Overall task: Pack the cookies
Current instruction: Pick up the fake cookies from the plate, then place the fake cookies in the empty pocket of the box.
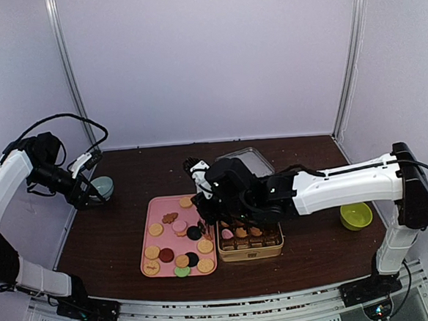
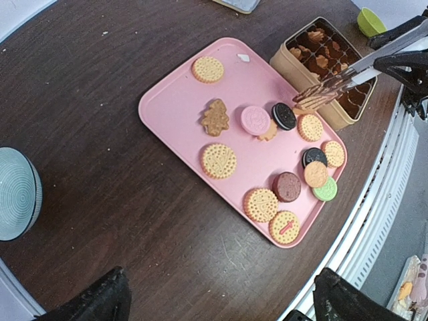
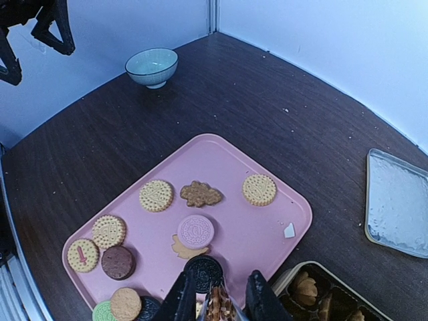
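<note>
Dark wooden surface [image 1: 109, 241]: a pale blue bowl [image 1: 103, 187] is seen at the far left, a green bowl [image 1: 356, 216] is set at the right, and a clear lid [image 1: 247, 160] is placed near the back.

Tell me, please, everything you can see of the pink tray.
The pink tray is a rectangle with rounded corners and a low raised rim, plastic by its look. It lies flat on the dark wooden table, just left of the gold tin; whether the two touch cannot be told. Roughly fourteen cookies lie scattered on it, most toward the near end, a few overlapping, and a small white crumb sits near its far right corner.
</note>
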